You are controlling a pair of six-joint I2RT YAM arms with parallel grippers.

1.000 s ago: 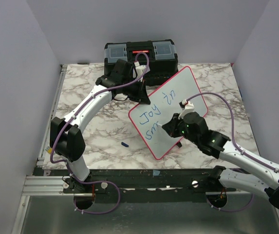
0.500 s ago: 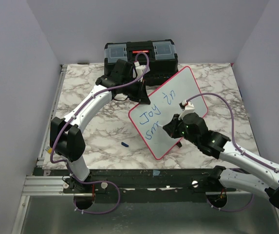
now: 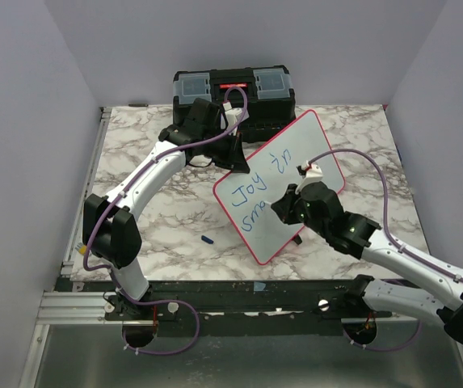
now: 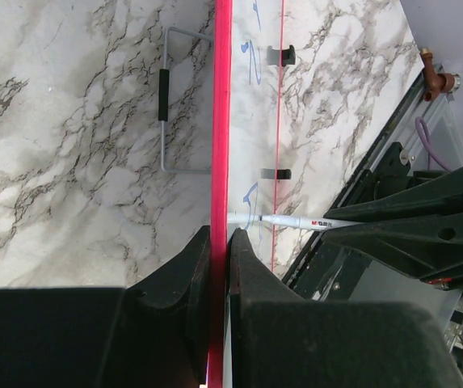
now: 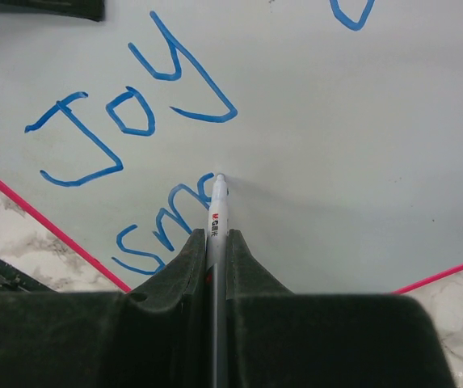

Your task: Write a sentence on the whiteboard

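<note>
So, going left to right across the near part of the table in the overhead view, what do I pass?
left arm's elbow → small blue cap → whiteboard → right arm

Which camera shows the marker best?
The right wrist view: the marker, clamped in the right gripper, points straight at the whiteboard, tip touching. The left wrist view shows it side-on; overhead, I can't make it out.

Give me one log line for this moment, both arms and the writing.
left fingers: shut on whiteboard rim | right fingers: shut on marker, tip at board | written: Joy in, sma
</note>
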